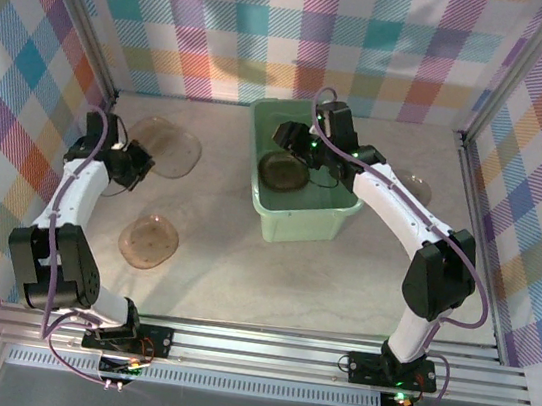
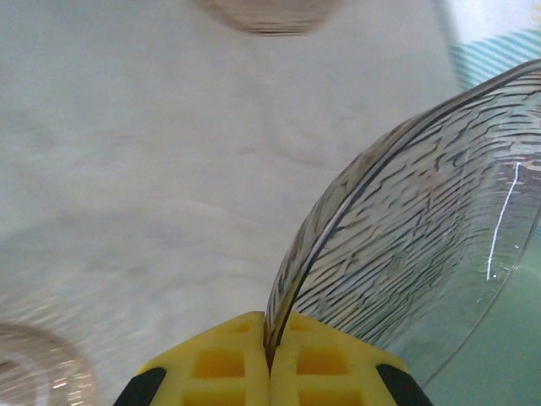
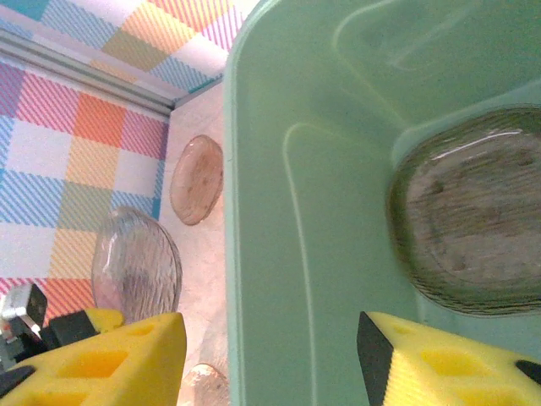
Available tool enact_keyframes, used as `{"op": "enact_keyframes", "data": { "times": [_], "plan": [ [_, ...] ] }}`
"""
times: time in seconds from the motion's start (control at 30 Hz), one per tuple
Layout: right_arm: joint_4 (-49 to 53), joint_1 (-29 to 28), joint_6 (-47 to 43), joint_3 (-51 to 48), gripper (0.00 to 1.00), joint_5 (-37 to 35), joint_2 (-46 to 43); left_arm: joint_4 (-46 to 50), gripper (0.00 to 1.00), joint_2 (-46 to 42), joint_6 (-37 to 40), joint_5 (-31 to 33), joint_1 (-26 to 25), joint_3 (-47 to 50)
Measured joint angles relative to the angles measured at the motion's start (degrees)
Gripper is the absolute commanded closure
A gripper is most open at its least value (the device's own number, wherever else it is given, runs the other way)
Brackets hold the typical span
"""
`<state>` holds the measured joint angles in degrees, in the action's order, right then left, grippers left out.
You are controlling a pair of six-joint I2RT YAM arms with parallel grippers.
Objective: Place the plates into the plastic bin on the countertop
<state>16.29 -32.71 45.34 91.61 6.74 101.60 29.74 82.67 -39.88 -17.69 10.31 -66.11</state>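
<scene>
My left gripper (image 2: 270, 351) is shut on the rim of a translucent ribbed plate (image 2: 423, 228), which is held tilted in the air above the countertop (image 2: 152, 169). From above, that gripper (image 1: 138, 161) and plate (image 1: 168, 145) are at the far left. The mint-green plastic bin (image 1: 327, 223) stands at centre back with a brown plate (image 1: 283, 171) lying in it. My right gripper (image 1: 294, 146) hovers over the bin's left side, open and with nothing in it. In the right wrist view its fingers (image 3: 101, 359) straddle the bin wall (image 3: 287, 254), with the plate inside (image 3: 473, 228) to the right.
A loose plate (image 1: 148, 242) lies on the countertop in front of the left gripper. Another plate (image 1: 417, 188) peeks out behind the right arm. Plaid walls close in the back and both sides. Outside the bin, the right wrist view has a further plate (image 3: 197, 179) by the wall.
</scene>
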Motion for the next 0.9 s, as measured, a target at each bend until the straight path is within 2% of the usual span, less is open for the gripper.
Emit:
{"op": "enact_keyframes", "data": {
  "times": [0.3, 0.53, 0.9],
  "plan": [
    [-9.8, -1.1, -1.9, -6.2, 0.45, 2.4, -6.4, -10.3, 1.0, 0.3, 0.0, 0.4, -11.6, -11.4],
    [-18.8, -1.5, -2.2, -9.2, 0.49, 5.2, -8.9, -16.9, 1.0, 1.5, 0.1, 1.3, -17.0, -15.0],
    [-29.7, -1.8, 0.5, -12.9, 0.56, 5.5, -8.9, -17.3, 1.0, 2.8, 2.8, 4.8, -23.7, -20.7]
  ]
}}
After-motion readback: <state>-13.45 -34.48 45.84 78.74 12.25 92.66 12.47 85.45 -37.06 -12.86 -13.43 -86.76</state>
